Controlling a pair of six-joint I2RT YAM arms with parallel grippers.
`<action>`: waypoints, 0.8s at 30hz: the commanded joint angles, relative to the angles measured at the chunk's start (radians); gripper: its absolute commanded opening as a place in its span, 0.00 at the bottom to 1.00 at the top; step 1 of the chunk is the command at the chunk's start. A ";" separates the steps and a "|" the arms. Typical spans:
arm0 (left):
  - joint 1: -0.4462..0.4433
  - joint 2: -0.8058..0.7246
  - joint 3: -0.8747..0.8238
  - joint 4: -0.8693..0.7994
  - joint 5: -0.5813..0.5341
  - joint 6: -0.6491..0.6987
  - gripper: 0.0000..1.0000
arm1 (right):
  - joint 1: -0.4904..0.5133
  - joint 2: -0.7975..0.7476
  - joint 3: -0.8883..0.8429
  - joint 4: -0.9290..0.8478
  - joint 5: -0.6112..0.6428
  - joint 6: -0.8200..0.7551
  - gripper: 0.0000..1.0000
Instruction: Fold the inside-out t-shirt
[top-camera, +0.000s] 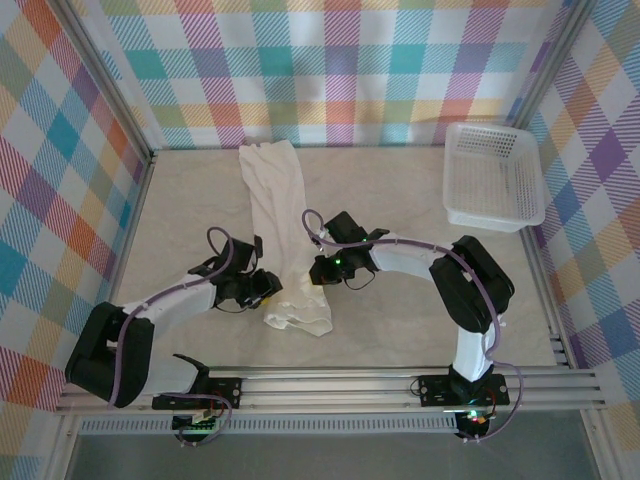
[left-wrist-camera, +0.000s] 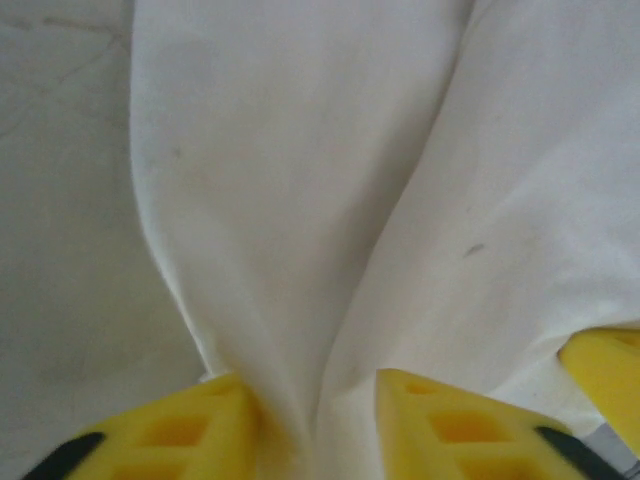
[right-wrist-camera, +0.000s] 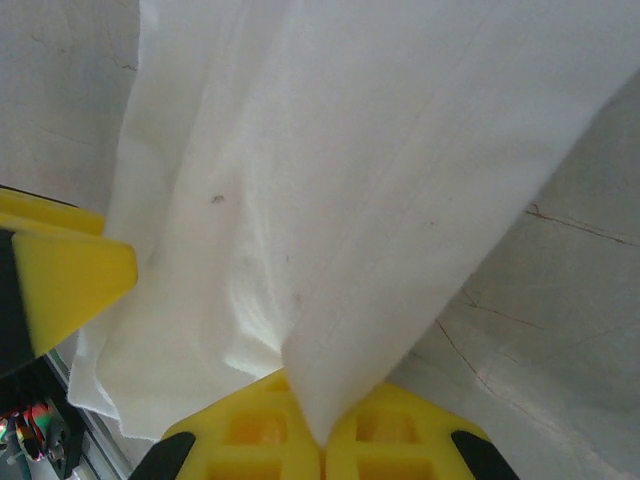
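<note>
Mid-table, right tool (right-wrist-camera: 322, 420) pinches the t-shirt (top-camera: 275, 200), left tool still closing on it.

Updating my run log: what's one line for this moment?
task: fold t-shirt | left gripper: closing on t-shirt | right gripper: shut on t-shirt | shape: long strip on table

The shirt (top-camera: 272, 200) lies as a long strip down the middle of the table (top-camera: 395, 335), with bare room either side. A basket (top-camera: 493, 175) blocks the far right corner.
</note>
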 joint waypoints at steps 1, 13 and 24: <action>-0.005 0.036 0.022 0.038 0.007 -0.010 0.21 | 0.005 -0.017 -0.005 0.009 -0.011 0.012 0.03; -0.207 -0.175 0.088 -0.267 -0.015 -0.014 0.00 | 0.010 -0.257 -0.193 -0.174 0.011 -0.037 0.01; -0.151 -0.117 0.447 -0.440 -0.220 0.044 0.00 | -0.067 -0.260 0.148 -0.331 0.140 -0.019 0.02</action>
